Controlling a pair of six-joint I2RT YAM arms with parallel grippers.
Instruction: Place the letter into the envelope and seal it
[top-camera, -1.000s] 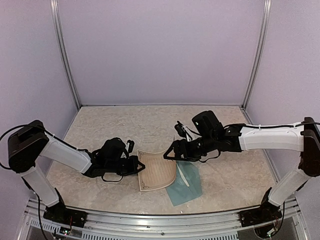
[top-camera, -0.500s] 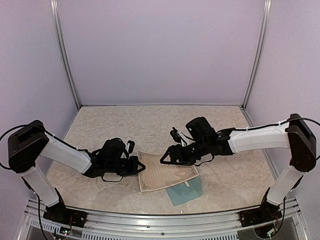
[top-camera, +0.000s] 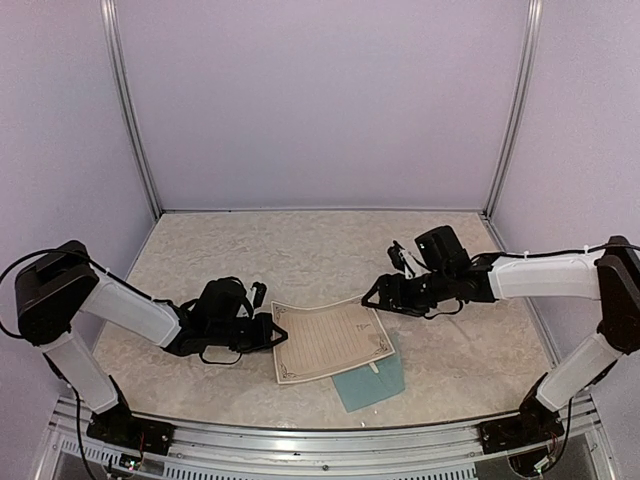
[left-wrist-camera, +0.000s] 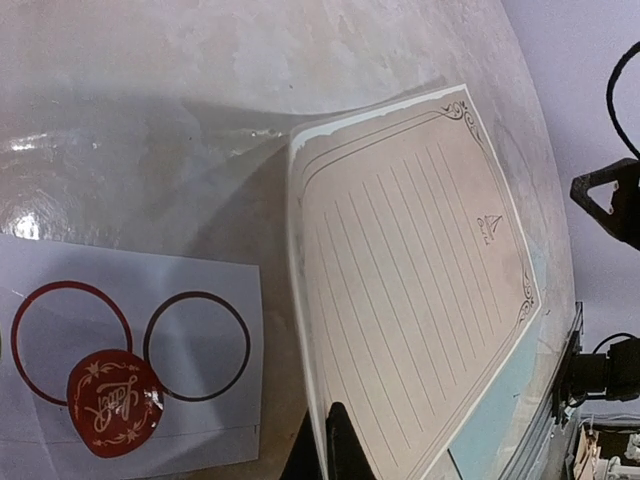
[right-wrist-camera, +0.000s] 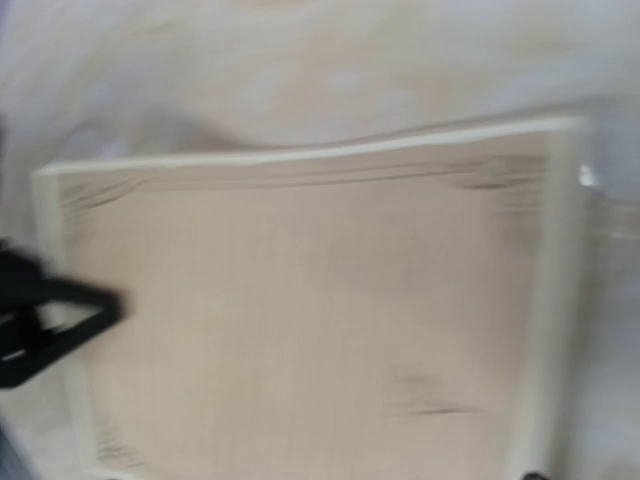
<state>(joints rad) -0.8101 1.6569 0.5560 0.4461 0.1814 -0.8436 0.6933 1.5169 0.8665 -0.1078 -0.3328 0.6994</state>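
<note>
Your left gripper (top-camera: 276, 333) is clamping shut on the near-left edge of the letter (top-camera: 330, 339). In the left wrist view you're seeing the dark fingertips (left-wrist-camera: 335, 450) pinched together right on the white border of the paper. That arm is lying low over the table (top-camera: 250, 250), elbow out to the left and wrist pointing right toward the sheet.

Your right gripper (top-camera: 372, 293) is hanging with its jaws apart and nothing between them, just off the far-right corner of the letter. I can't tell if it's touching the paper. That arm is reaching in from the right side, forearm nearly level, wrist aimed left.

The letter is lying mostly flat, tilted a bit. The envelope (top-camera: 378, 378) is sitting under its near-right part, with teal peeking out past the near and right edges.

The left wrist camera is giving you something the top view isn't: a white card (left-wrist-camera: 140, 330) with two red rings and a red seal sticker (left-wrist-camera: 108, 400), sitting on the table just beside the letter's left edge. It's also catching a strip of envelope (left-wrist-camera: 495, 425) past the letter's near-right corner.

The right wrist picture is blurry, showing only the letter (right-wrist-camera: 300, 300) and the left gripper (right-wrist-camera: 45, 330) at its edge.
</note>
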